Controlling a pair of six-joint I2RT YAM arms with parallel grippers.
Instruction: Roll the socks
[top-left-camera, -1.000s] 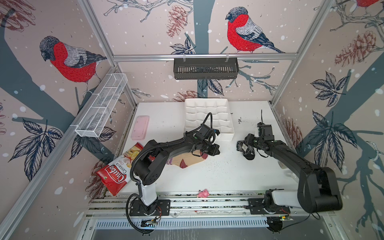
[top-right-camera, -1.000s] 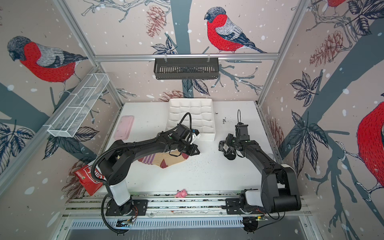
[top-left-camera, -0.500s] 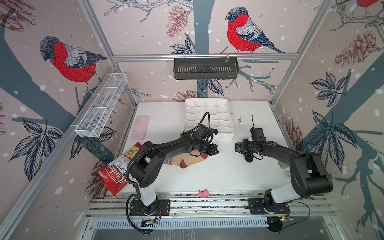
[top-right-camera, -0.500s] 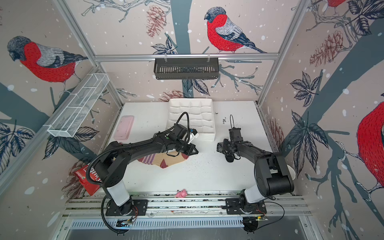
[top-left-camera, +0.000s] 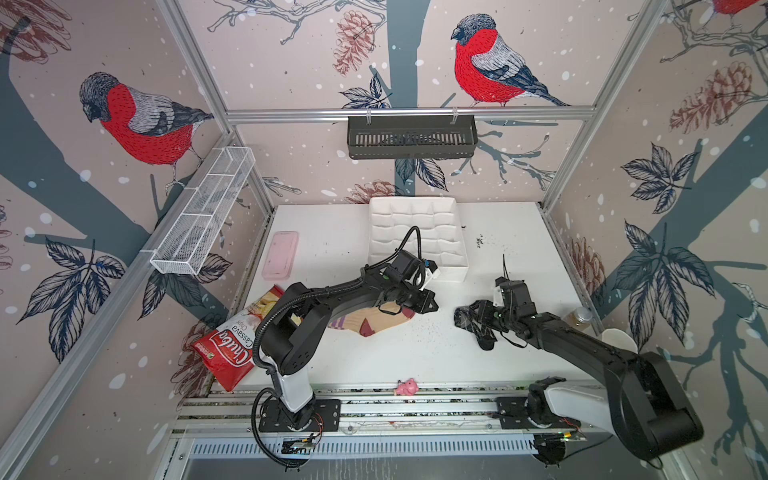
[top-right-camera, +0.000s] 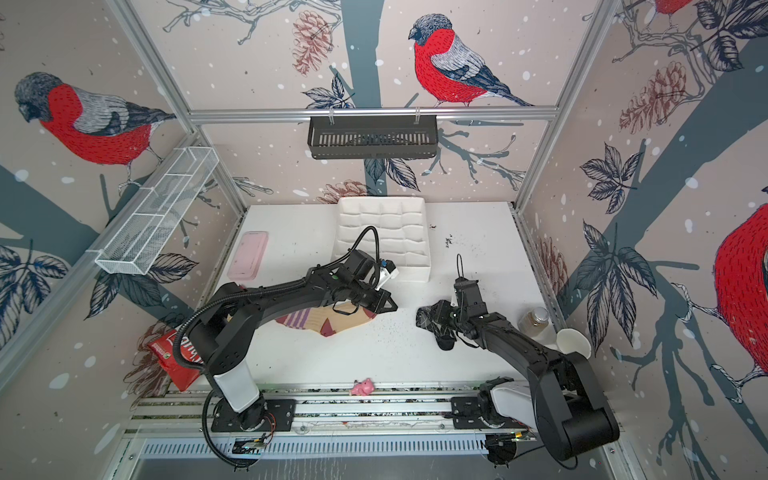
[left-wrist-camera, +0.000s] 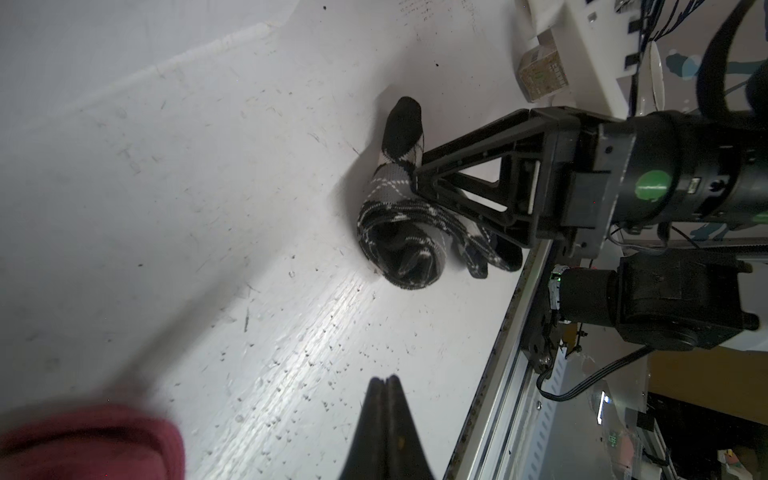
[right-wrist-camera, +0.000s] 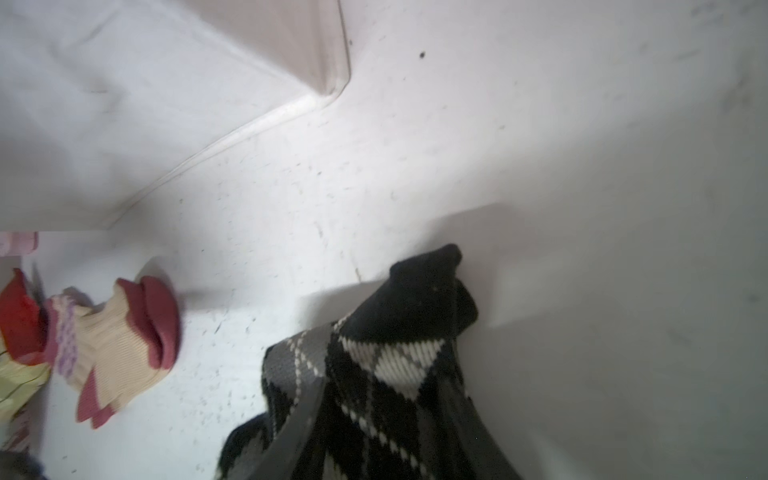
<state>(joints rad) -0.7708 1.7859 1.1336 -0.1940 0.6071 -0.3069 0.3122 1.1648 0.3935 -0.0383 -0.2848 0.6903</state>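
The white table (top-left-camera: 332, 232) stands in a box of walls painted with red birds. I have two pairs of socks on it, well apart. The tan pair (top-left-camera: 374, 322) lies flat near the middle, partly under my left arm. The checked pair (top-left-camera: 473, 324) is over on the right, bunched in a lump with a black toe sticking out.

My left gripper (left-wrist-camera: 384, 380) is shut tight with nothing in it. It is just beside the tan pair's dark red end. My right gripper (left-wrist-camera: 417, 185) is pinching the checked pair in its grey middle part.

Both pairs are light, soft and floppy. They will not break, but I think they will sag and slide on the smooth table. I think it is best to take a pair by one end, toe or cuff, and pinch both layers. The other end should be held down so the roll stays tight.

Since a second ago my right arm has swung, and the checked pair has come a little closer to the front edge. The left arm and the tan pair look the same.
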